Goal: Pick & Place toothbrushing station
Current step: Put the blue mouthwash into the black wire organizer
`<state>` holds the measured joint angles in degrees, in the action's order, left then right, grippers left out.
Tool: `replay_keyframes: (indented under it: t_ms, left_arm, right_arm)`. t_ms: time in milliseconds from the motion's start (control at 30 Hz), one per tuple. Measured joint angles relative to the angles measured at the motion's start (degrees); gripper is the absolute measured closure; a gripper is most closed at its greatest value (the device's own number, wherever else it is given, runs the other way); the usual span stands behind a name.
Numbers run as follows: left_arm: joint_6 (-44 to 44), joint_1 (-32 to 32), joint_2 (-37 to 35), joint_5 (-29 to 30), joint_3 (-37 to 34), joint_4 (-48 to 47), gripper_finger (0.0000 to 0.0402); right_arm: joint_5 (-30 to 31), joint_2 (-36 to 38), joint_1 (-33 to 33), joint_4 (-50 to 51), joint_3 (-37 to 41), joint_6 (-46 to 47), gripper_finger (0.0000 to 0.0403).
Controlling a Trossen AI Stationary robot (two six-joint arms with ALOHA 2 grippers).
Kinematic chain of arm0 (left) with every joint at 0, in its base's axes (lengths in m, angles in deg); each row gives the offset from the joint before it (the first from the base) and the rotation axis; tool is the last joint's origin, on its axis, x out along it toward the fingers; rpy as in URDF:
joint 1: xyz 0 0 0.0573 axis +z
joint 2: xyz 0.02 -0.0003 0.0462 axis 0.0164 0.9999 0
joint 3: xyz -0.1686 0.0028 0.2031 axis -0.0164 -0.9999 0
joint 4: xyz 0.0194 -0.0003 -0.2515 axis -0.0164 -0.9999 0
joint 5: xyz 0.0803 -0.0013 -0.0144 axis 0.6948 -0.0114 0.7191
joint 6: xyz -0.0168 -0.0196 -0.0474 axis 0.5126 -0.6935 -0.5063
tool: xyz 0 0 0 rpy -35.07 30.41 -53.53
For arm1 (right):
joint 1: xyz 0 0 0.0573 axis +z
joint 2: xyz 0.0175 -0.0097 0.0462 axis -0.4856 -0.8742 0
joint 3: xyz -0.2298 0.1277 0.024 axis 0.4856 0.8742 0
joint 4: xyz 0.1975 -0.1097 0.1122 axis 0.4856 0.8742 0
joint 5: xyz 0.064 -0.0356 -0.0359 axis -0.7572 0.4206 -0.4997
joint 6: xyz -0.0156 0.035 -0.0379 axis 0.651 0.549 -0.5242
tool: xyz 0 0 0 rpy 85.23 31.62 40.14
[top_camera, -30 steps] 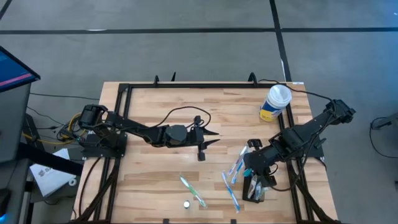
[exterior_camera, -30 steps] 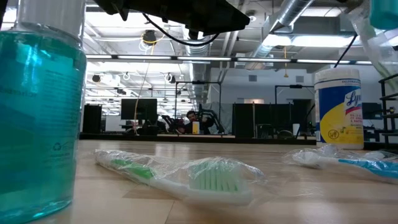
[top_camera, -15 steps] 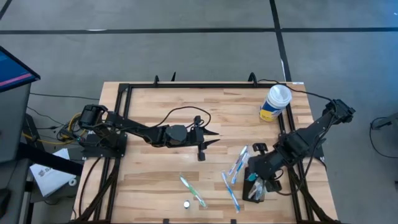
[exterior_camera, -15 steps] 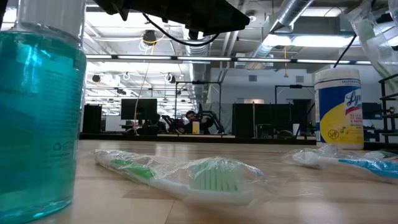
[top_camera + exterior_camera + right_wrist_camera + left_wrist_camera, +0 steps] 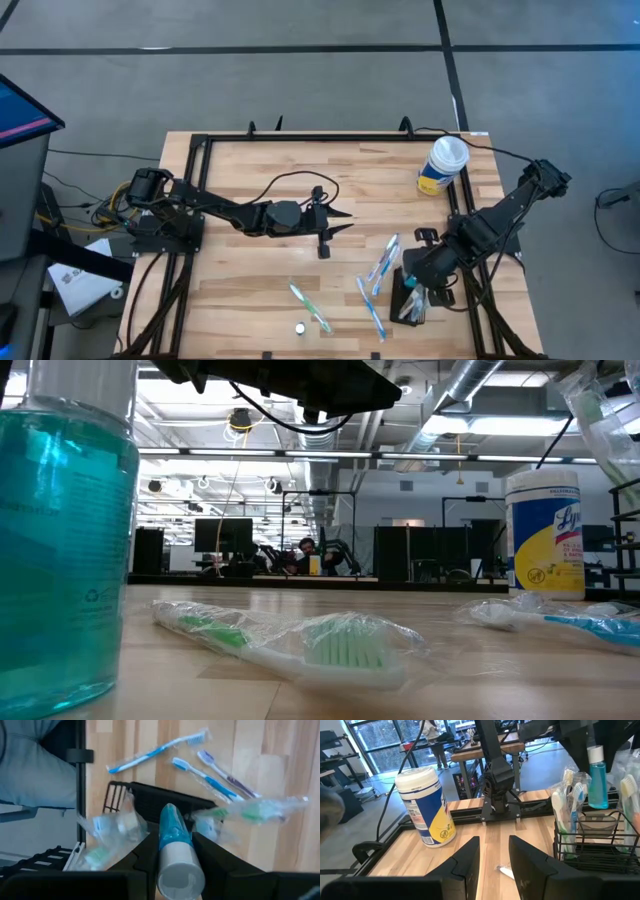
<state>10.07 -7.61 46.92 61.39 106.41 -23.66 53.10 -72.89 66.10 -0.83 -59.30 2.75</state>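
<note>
The black mesh caddy [image 5: 405,300] stands near the table's front right and holds wrapped toothbrushes; it also shows in the left wrist view [image 5: 590,845] and the right wrist view [image 5: 150,800]. My right gripper [image 5: 414,277] points down over it, shut on a small blue bottle with a white cap [image 5: 174,832], which also shows in the left wrist view [image 5: 597,777]. My left gripper [image 5: 340,222] is open and empty over the table's middle, its fingers pointing toward the right side. My right gripper holds the blue bottle by its upper part below the white cap [image 5: 175,845], one finger [image 5: 142,855] on each side. The fingers come from above, pointing down along the bottle. The bottle is upright, cap up, its lower end at the caddy's rim [image 5: 596,806].
A white-lidded yellow-and-blue canister [image 5: 440,165] stands at the far right. Wrapped toothbrushes lie loose on the table left of the caddy [image 5: 380,265] and near the front edge [image 5: 310,305]. A second blue bottle [image 5: 298,327] stands at the front edge.
My right gripper has gone a little toward the table's right and near edges with the blue bottle, over the caddy. In the low view the blue of the bottle has left the top right corner.
</note>
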Motion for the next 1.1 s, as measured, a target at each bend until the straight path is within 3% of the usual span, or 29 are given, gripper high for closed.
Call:
replay_keyframes:
  t_ms: [567, 1100]
  left_arm:
    - [-0.02, 0.0, 0.0, 0.0, 0.0, -0.11, 0.0303]
    - [-0.57, -0.01, 0.0, 0.0, 0.0, -0.48, 0.0303]
  right_arm:
    - [3.16, -0.02, 1.61, 1.04, 0.0, 2.84, 0.0312]
    - [4.35, -8.6, 5.56, 0.98, 0.04, 3.52, 0.0312]
